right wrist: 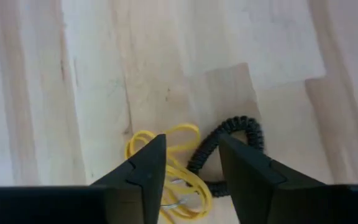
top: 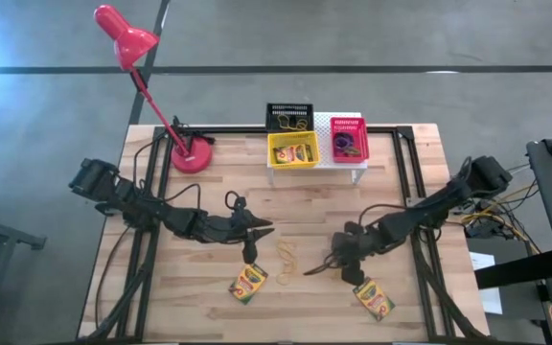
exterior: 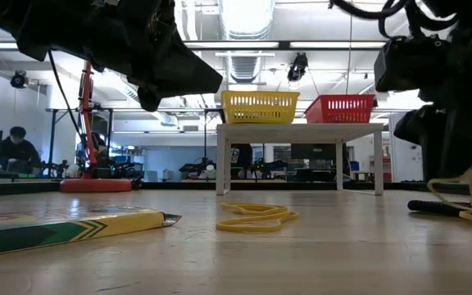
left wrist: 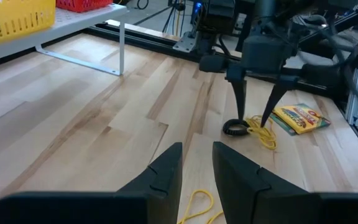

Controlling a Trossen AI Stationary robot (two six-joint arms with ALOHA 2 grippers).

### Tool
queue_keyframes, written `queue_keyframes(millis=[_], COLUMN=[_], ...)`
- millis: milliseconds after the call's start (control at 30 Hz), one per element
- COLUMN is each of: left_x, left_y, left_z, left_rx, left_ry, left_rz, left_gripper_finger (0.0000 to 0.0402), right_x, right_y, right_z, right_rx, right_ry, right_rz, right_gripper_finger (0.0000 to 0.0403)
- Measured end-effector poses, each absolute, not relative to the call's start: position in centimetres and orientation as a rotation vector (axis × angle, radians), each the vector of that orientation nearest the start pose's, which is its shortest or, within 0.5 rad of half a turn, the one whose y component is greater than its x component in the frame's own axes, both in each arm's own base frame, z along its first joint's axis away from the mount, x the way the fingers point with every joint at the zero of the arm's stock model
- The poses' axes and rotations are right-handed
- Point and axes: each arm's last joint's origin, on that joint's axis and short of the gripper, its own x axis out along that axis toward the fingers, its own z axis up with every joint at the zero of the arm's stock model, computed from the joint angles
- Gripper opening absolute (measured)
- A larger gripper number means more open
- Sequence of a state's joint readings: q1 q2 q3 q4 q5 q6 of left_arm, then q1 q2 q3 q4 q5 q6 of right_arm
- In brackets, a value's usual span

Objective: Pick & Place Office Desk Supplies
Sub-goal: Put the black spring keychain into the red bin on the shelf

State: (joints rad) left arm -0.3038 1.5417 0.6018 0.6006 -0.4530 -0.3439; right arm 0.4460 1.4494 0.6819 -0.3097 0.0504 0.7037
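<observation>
My right gripper (left wrist: pixel 252 121) points down at the table's near right, open, its fingertips on either side of a black coiled ring (right wrist: pixel 229 146) and a tangle of yellow rubber bands (right wrist: pixel 166 162). My left gripper (left wrist: pixel 196 168) hovers open and holding nothing left of centre, above more rubber bands (top: pixel 287 254) that lie flat. One crayon box (top: pixel 248 283) lies flat near the front edge, and another (top: pixel 374 299) lies beside my right gripper. A third (top: pixel 293 151) sits in the yellow basket (top: pixel 274 161). My right gripper has its fingertips (left wrist: pixel 266 118) low over the black ring and the yellow bands. In the low view a yellow loop (exterior: pixel 464 197) rises beside the fingers. I cannot tell whether a finger touches it.
A white riser (top: pixel 353 163) at the far middle carries the yellow and pink-red baskets (top: pixel 349 139); a black basket (top: pixel 288 117) stands behind them. A red desk lamp (top: pixel 190 153) stands at the far left. Bare wood lies between the arms and the riser.
</observation>
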Motion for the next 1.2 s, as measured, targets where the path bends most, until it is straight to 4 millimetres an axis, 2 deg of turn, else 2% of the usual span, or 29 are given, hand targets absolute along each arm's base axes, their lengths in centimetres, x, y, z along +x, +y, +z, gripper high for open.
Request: queue_keyframes(millis=[200,300,400,533,633,867,1200], left_x=[28.4,28.4,28.4,28.4,28.4,28.4,28.4], left_y=[-7.6,-7.6,-7.6,-7.6,-7.6,-7.6,-7.5], left_z=[17.4,17.4,17.4,17.4,17.4,17.4,17.3], left_rx=[-0.212,-0.212,-0.212,-0.209,-0.209,-0.209,-0.209], left_ry=[0.286,0.286,0.286,0.287,0.286,0.288,0.295], left_rz=[0.199,0.199,0.199,0.199,0.199,0.2,0.202], left_gripper_finger=[0.0094,0.0094,0.0094,0.0094,0.0094,0.0094,0.0094], right_x=[22.9,23.4,23.9,24.1,23.9,22.2,21.6], right_y=[10.7,11.3,11.9,12.1,11.9,10.2,10.5], right_z=[15.6,15.9,16.5,16.9,16.9,15.7,15.1], right_rx=[0.313,0.284,0.334,0.351,0.328,0.228,0.196], right_ry=[1.079,1.025,0.968,0.95,0.989,1.126,1.15], right_rz=[-0.005,0.094,0.216,0.253,0.207,-0.166,-0.151], right_gripper_finger=[0.0174,0.0183,0.0186,0.0187,0.0187,0.0187,0.0167])
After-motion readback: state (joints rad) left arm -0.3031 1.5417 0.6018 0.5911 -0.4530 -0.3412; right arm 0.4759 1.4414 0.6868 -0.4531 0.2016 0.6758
